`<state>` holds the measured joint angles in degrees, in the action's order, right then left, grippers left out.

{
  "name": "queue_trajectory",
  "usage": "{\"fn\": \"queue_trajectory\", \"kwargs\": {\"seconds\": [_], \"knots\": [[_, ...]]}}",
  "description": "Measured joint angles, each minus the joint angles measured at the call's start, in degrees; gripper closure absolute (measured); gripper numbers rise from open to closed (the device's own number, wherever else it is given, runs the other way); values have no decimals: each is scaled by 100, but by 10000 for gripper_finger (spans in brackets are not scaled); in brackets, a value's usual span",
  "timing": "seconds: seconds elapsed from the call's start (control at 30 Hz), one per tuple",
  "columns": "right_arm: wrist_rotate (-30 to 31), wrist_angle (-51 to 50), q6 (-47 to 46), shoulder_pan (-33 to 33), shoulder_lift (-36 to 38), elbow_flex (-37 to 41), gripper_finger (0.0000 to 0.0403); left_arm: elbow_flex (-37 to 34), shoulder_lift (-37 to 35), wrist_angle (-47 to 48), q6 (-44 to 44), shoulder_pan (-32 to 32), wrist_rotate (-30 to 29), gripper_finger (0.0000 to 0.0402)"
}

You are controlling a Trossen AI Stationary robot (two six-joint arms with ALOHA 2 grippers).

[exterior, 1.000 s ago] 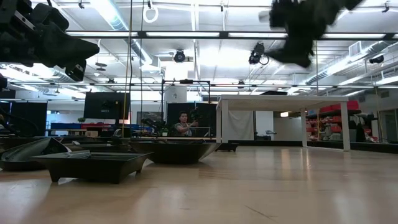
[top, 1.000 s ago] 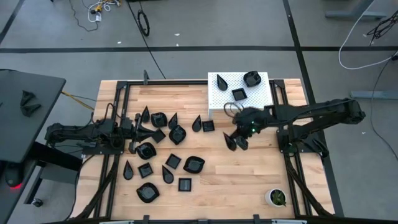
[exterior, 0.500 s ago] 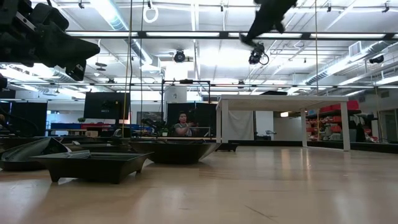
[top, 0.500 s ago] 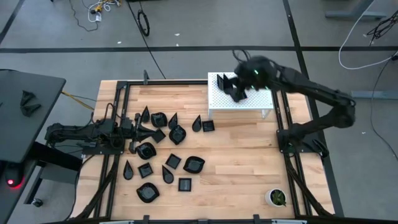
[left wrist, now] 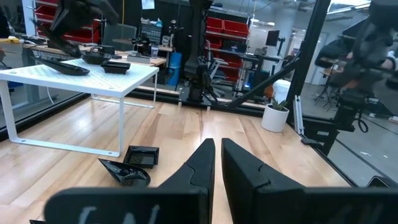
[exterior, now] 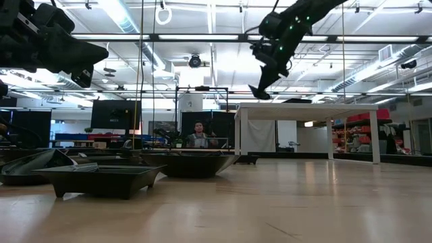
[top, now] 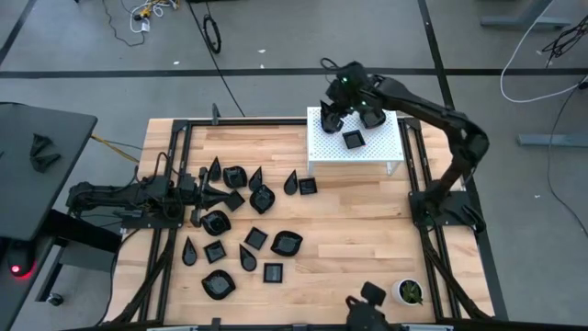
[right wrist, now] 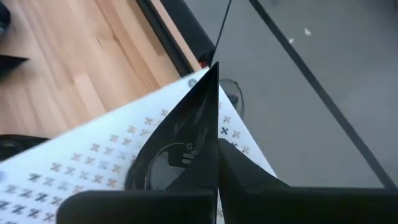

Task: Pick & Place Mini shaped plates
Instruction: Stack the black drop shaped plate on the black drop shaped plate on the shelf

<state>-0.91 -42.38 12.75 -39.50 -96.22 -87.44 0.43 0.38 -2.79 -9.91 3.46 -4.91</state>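
**A:** Where is the plate you're carrying?

**B:** A teardrop plate (right wrist: pixel 186 134) is pinched edge-on in your right gripper (top: pixel 333 115), jaws closed on its rim. Its long axis runs straight out from the fingers, pointed tip leading. It hangs over the white perforated shelf (top: pixel 381 147), above the shelf's left part in the overhead view, where an earlier teardrop already lies. In the low view it is clearly above the shelf top, not touching.

**A:** What does the drop depend on?

**B:** The shelf sits directly under the plate, so I'd judge the move is mostly downward. A square plate (top: pixel 354 140) and a rounded plate (top: pixel 372 117) lie just to the right of the gripper on the same shelf, so keep your tip clear of both.

**A:** And the rest?

**B:** The remaining mini shaped plates (top: pixel 248 234) are scattered on the wooden table (top: pixel 367 230) left of the shelf. Your left gripper (top: pixel 197 195) waits among them, jaws nearly together, holding nothing. It's far nearer that pile; the right arm is the one at the shelf.
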Motion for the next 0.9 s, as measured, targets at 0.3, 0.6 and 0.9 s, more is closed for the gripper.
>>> {"fn": "queue_trajectory", "kwargs": {"seconds": [0.3, 0.6, 0.9], "knots": [[-21, -16, -135, -18, -60, 0, 401, 0, 0, 2, -31, 0, 0, 369], [-289, -7, -275, -16, -60, 85, 401, 0, 0, 2, -13, -1, 0, 369], [-305, 285, -264, -14, -60, 427, 401, 0, -1, 4, 0, -1, 0, 369]]}}
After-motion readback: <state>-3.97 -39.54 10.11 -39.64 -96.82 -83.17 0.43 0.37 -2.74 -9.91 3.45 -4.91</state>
